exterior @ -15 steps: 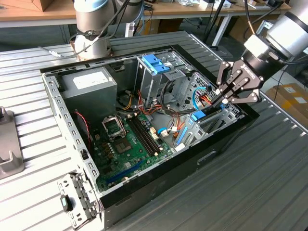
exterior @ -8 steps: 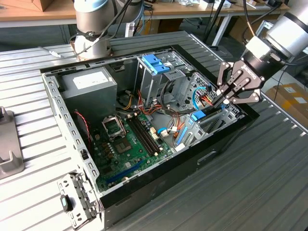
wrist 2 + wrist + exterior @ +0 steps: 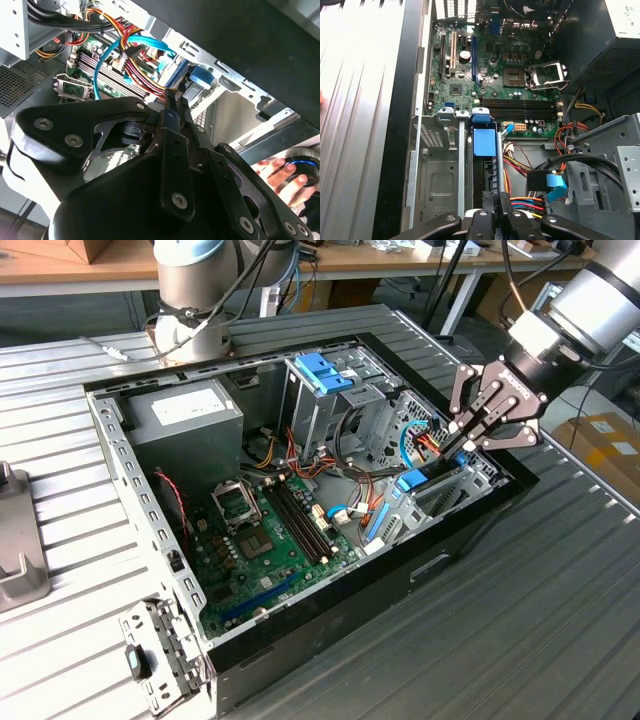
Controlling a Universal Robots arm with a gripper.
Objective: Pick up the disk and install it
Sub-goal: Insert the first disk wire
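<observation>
Exterior view shows you the gripper (image 3: 462,443) down inside the open computer case (image 3: 300,640), its fingers (image 3: 492,207) pinched together on the disk (image 3: 485,142), held edge-on so it slides into the drive bay (image 3: 440,170) beside the motherboard (image 3: 505,85).

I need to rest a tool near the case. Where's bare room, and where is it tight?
Free: the ribbed table in front of the case, toward the exterior view's right, and the strip behind the case. Crowded: inside the case, where the gripper hangs at the disk among cables.
</observation>
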